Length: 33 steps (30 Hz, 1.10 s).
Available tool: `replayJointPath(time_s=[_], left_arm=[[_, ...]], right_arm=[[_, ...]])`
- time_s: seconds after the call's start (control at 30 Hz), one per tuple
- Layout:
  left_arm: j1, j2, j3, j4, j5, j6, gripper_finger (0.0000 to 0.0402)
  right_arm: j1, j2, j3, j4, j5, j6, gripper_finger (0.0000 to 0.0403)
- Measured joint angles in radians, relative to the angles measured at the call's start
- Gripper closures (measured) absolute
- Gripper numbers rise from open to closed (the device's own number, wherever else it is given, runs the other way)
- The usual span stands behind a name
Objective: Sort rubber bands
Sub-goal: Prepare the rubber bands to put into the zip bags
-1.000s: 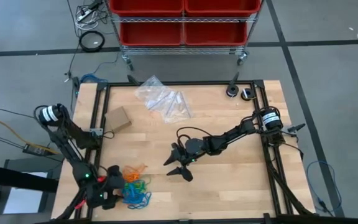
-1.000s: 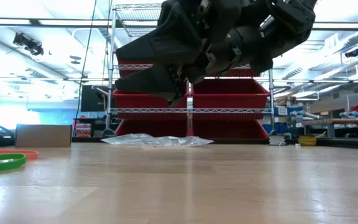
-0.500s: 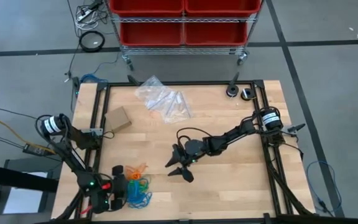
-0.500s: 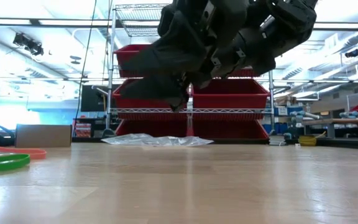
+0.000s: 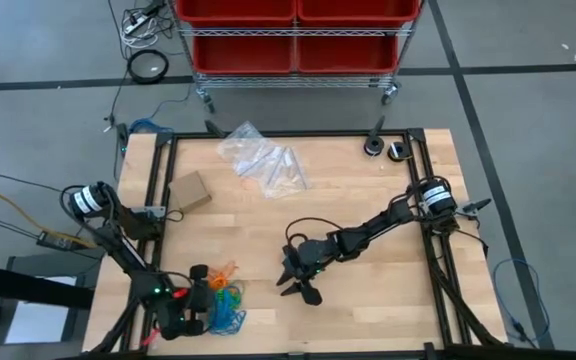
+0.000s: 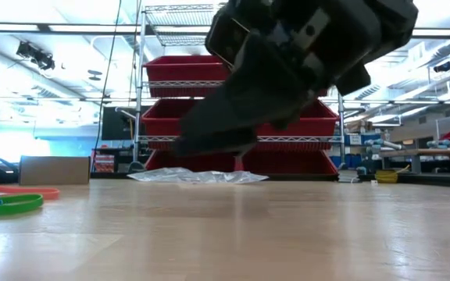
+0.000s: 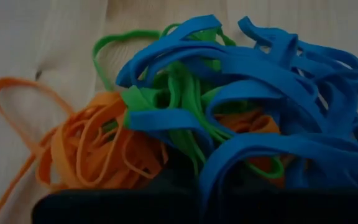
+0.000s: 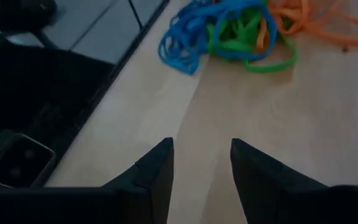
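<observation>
Rubber bands (image 5: 223, 298) are lying in one tangled heap at the near left corner of the table (image 5: 368, 205), orange, green and blue loops knotted through each other. In the left wrist view the heap (image 7: 229, 124) is filling the frame: blue bands are riding on top, green is threading through the middle, orange is bunching to one side with a single orange loop trailing free on the wood.

I am judging these as very light, soft and stretchy, likely to drag neighbours along when one is lifted. The best hold looks to be a strand standing proud of the pile, or that free orange loop, rather than a bite into the knot.

My left gripper (image 5: 200, 300) is sitting right at the heap with its fingers pressed nearly together; I am not able to tell which band, if any, is caught between them.

My right gripper (image 5: 301, 282) is hovering over bare wood at mid-table, well apart from the heap, fingers (image 8: 157, 165) parted and holding nothing.

Clear plastic bags (image 5: 263, 160) are resting at the far side.
</observation>
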Motion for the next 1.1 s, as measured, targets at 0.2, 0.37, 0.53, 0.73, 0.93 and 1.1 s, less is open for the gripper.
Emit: replayJointPath(time_s=[0.2,0.37,0.53,0.73,0.93,1.1], left_arm=[[0.009,0.0,0.001,-0.002,0.004,0.015,0.0387],[0.01,0.0,0.001,-0.003,0.005,0.013,0.0385],[0.01,0.0,0.0,-0.002,0.004,0.0,0.0383],[0.009,0.001,-0.002,0.01,0.001,-0.01,0.0381],[0.009,0.003,-0.006,0.064,-0.02,-0.012,0.038],[0.011,0.005,-0.007,0.111,-0.055,-0.02,0.0379]], right_arm=[[-0.003,0.097,0.004,0.171,0.066,-0.027,0.0197],[-0.034,0.188,0.127,0.085,0.011,0.053,0.0136],[-0.047,0.276,0.301,-0.017,-0.048,-0.015,0.0113],[-0.02,0.427,0.51,-0.012,0.009,-0.121,0.0114],[-0.009,0.53,0.65,-0.005,0.021,-0.109,0.011],[-0.007,0.528,0.652,0.005,0.062,-0.101,0.0114]])
